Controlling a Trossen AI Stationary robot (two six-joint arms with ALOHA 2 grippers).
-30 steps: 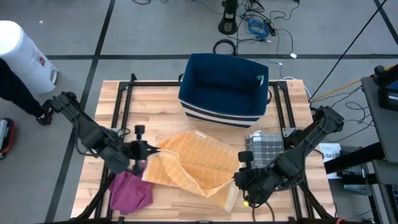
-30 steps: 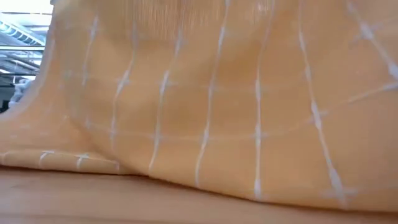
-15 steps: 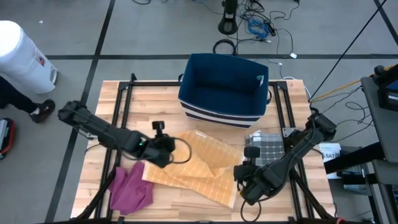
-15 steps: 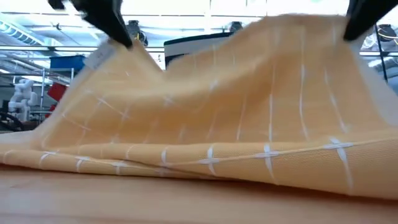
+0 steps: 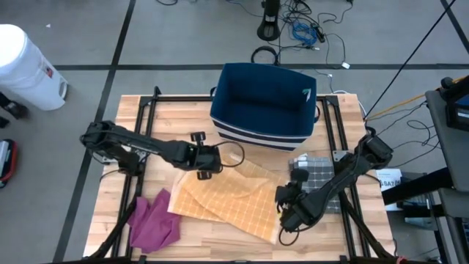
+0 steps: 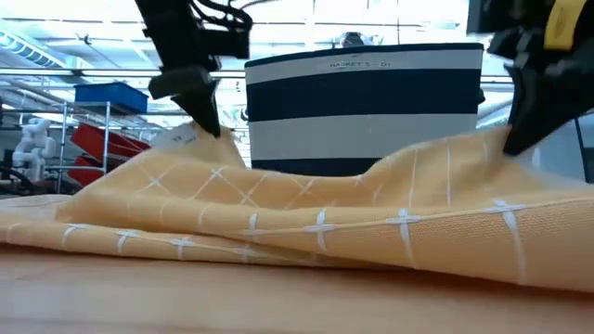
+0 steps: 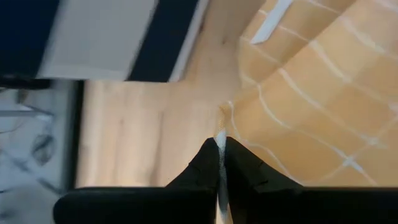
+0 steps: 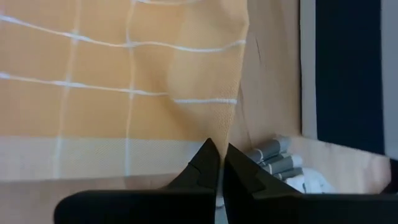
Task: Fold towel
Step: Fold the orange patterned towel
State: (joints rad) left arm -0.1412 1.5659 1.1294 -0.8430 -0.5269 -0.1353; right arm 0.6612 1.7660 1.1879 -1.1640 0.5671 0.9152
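My left gripper (image 5: 207,170) and right gripper (image 5: 284,196), both pinching the orange towel (image 5: 227,198), have carried its edge from lower-centre up toward centre frame.

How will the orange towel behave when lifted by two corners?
Likely floppy: the orange towel sags in soft ridges between the left hand and right hand, both pinching its edges. Probably light, since thin pinches hold it. It may drag and bunch on the wooden table.

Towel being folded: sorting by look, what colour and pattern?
Orange towel with a white grid; the high view shows it best.
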